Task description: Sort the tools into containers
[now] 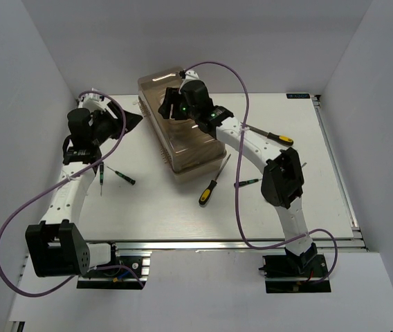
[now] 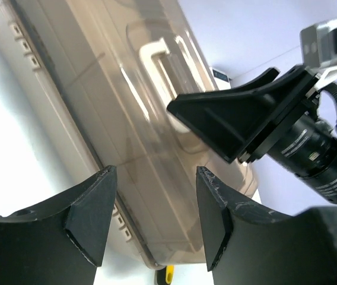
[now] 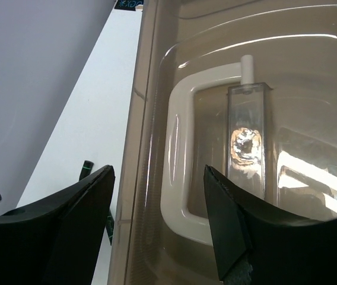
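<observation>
Closed beige plastic toolbox (image 1: 185,142) with translucent brown lid (image 3: 311,71) and cream handle (image 3: 177,154); right hand (image 3: 156,178) above it, left hand (image 2: 153,178) beside, both with fingers parted, empty.

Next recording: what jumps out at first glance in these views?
The closed toolbox with its brown lid sits mid-table at the back. The right arm bends over it, jaws open just above the pale handle. Screwdrivers lie loose around the box, a yellow-handled one just in front of it.
</observation>
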Tool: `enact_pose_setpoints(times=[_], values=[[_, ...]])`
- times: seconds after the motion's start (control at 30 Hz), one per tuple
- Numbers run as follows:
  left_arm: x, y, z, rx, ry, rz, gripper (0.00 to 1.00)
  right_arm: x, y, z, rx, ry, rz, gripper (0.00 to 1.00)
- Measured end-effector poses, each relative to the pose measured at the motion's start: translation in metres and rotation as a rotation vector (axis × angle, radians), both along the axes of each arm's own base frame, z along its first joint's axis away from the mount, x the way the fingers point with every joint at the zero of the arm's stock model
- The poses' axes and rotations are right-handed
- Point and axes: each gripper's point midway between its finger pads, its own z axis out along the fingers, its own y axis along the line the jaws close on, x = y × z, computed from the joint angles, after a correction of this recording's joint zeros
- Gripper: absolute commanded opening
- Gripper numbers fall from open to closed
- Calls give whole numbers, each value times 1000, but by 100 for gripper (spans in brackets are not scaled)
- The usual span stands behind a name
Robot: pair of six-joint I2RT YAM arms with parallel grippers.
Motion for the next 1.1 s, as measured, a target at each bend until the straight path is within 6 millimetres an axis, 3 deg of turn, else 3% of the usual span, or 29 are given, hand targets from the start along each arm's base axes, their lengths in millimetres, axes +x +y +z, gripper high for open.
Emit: enact_pose_setpoints(times=[0.27,0.5,0.67,0.87,1.1], values=[[-2,-2,-11,-17,16,-4,67,12,16,-1,5,25,-29,66],[-6,-5,-22,-35,22,-17,68,10,17,-3,13,43,-21,59],[-3,-9,-7,-67,-34,-42,68,9,16,-2,57,85,10,51],[6,-16,2,-129,-73,-76,69,4,18,2,116,138,67,47],[27,-23,-18,-208,2,-98,69,-10,27,3,163,202,133,44]])
